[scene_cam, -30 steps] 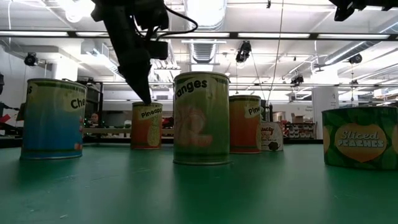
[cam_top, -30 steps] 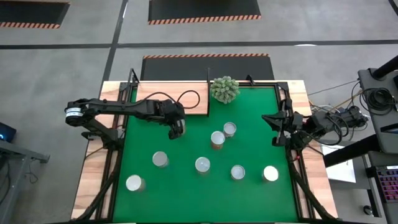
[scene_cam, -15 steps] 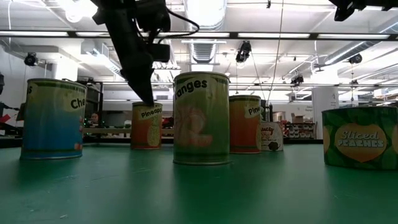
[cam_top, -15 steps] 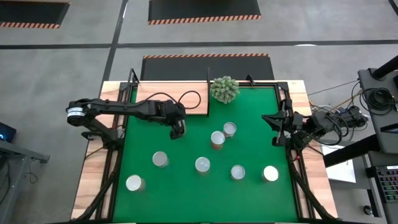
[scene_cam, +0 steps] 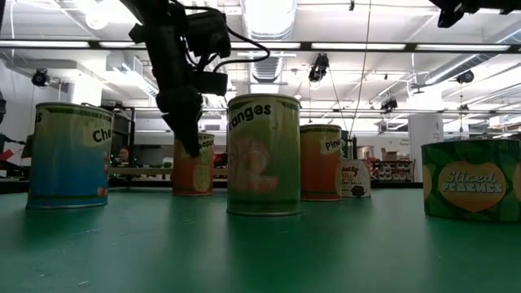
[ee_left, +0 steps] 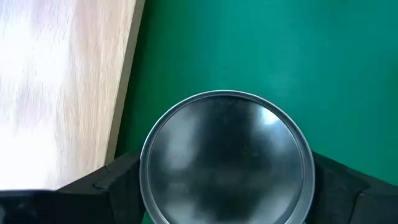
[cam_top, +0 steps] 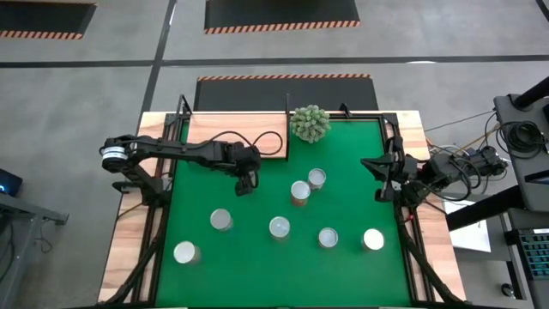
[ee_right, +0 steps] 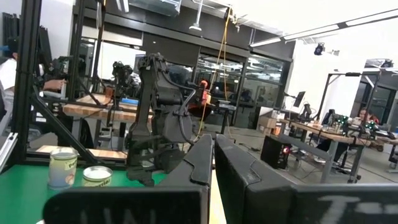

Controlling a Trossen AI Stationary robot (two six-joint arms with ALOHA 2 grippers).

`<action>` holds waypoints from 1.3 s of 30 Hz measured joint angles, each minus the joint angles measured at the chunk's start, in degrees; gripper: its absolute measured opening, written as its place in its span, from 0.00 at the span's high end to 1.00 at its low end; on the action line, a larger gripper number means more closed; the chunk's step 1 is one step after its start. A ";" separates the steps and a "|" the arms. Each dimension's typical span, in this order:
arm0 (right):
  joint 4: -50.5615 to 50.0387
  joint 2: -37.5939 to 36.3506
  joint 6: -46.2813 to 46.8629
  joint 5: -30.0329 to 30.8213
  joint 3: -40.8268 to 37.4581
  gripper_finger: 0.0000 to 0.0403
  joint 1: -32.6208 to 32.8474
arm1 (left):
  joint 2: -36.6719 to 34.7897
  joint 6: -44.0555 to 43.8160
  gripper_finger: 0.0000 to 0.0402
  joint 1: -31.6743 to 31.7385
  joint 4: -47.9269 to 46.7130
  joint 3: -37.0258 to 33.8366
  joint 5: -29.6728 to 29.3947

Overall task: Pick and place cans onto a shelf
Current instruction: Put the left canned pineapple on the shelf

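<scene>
Several cans with silver tops stand on the green mat [cam_top: 257,257], among them one [cam_top: 299,191] near the middle. One can [ee_left: 227,158] stands upright beside the pale wooden shelf [cam_top: 225,130], hidden under the arm in the high view. My left gripper [cam_top: 246,181] hangs over this can, pointing down and open, with a finger [ee_left: 115,183] on either side of the round top. In the low view the fingers reach down in front of that can [scene_cam: 195,167]. My right gripper [ee_right: 213,163] is shut and raised at the table's right edge [cam_top: 383,176].
A spiky grey-green plant ball [cam_top: 310,124] sits at the far edge, right of the shelf. A black cable [cam_top: 257,137] loops over the shelf. Black frame rails [cam_top: 163,215] run along the mat's sides. Bare mat lies between the cans at the near side.
My left gripper has gone down over the can beside the shelf; its fingers now reach below the can's top. The cans have kept their places.
</scene>
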 joint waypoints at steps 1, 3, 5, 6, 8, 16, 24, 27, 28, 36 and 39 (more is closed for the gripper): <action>-0.15 0.00 0.00 0.02 0.00 0.98 -0.01 | -0.63 1.51 0.26 0.00 -0.87 -0.10 -0.04; -0.26 0.00 0.02 0.02 0.00 0.98 -0.02 | -1.98 4.95 0.25 0.04 -2.90 0.28 -0.16; -0.26 0.02 0.01 0.00 0.00 0.98 0.00 | -3.51 8.46 0.24 0.04 -2.93 1.52 -0.21; -0.26 0.02 0.02 0.01 0.00 0.98 -0.01 | -4.27 9.94 0.24 0.27 -3.09 2.13 -0.27; -0.26 0.00 0.02 0.00 0.00 0.98 -0.02 | -5.01 12.82 0.24 0.92 -3.22 3.77 -0.39; -0.28 0.02 0.09 0.00 0.00 0.98 0.00 | -3.06 23.96 0.24 6.97 -2.74 12.54 -0.53; -1.69 0.02 0.70 -0.02 0.00 0.98 0.00 | -0.72 27.07 0.24 16.02 -6.47 15.03 5.61; -3.05 0.02 0.68 -0.02 0.00 0.98 0.00 | -0.69 27.08 0.24 17.93 -7.88 13.54 5.76; -3.10 0.02 0.70 -0.02 0.00 0.98 0.00 | -0.61 27.07 0.23 18.38 -8.01 13.01 5.76; -2.99 0.00 0.70 0.00 0.00 0.98 -0.02 | -0.59 27.47 0.20 20.06 -7.16 11.96 5.82; -2.97 0.00 0.70 0.00 0.00 0.98 -0.02 | -0.59 28.18 0.19 20.13 -6.55 11.91 5.70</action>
